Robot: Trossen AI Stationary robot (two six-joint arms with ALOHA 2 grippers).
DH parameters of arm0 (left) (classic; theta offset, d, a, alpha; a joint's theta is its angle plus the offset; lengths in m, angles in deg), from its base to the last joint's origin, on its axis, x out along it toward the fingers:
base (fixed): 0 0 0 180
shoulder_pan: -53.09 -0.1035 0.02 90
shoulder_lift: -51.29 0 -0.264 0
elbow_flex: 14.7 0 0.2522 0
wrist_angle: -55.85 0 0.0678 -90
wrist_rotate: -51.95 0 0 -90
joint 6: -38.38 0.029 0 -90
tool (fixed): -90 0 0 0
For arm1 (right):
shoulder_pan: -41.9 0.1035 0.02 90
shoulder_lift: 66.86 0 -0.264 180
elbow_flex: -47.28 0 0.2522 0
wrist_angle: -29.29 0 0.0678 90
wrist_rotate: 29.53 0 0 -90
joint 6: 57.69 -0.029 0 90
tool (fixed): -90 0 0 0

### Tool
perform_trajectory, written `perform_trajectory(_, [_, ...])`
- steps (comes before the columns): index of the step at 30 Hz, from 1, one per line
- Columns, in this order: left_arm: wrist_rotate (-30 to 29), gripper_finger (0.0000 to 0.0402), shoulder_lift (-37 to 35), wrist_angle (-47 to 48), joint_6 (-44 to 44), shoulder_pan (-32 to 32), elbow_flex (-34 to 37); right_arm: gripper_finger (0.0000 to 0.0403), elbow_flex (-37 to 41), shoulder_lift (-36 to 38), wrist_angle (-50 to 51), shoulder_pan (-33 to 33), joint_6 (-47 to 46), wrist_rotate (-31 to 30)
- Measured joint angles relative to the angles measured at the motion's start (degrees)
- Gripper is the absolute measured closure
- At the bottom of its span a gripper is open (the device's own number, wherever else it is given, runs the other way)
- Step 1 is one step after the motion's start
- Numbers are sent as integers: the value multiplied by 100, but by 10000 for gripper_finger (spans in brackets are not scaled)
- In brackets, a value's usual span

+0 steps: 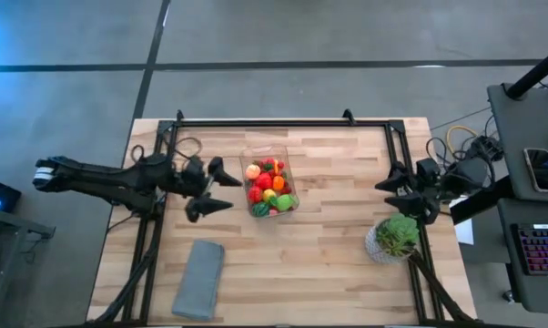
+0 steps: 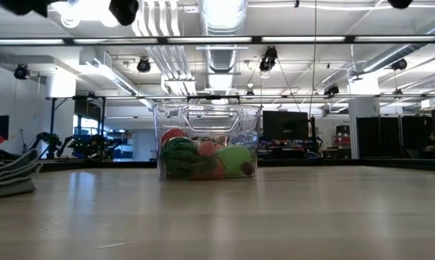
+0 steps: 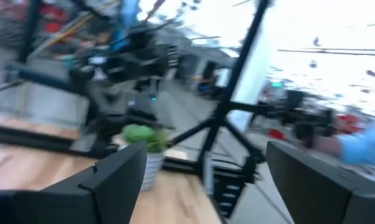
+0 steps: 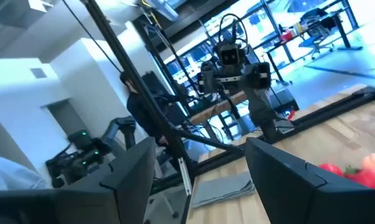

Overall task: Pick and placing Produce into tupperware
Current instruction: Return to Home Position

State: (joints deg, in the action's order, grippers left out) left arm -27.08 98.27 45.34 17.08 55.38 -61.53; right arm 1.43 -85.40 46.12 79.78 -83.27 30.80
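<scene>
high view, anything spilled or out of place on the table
Nothing stands out: the produce all sits inside the tupperware, none loose on the table; the grey cloth lies flat and the potted plant stands upright.

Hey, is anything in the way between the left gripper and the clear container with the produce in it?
Nothing visible. The left gripper, open, hangs just left of the container, with only bare table between them. The cloth lies off that line, and the plant stands far right by the right gripper.
</scene>
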Motion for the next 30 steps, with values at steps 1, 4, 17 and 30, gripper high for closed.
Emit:
perform_trajectory(1, [157, 88, -132, -161, 11, -46, 186, 161, 122, 121, -13, -17, -19, 13])
perform_trajectory(4, [360, 88, -460, -550, -46, -183, 687, 158, 445, 479, -39, -19, -35, 37])
perform_trajectory(17, [377, 88, -1951, -441, -395, -732, 2034, 159, 1100, 1833, 268, -16, 732, -101])
perform_trajectory(30, [212, 88, -4148, 1492, -837, -833, 2733, 157, 1297, 1833, 1169, -21, 4, -299])
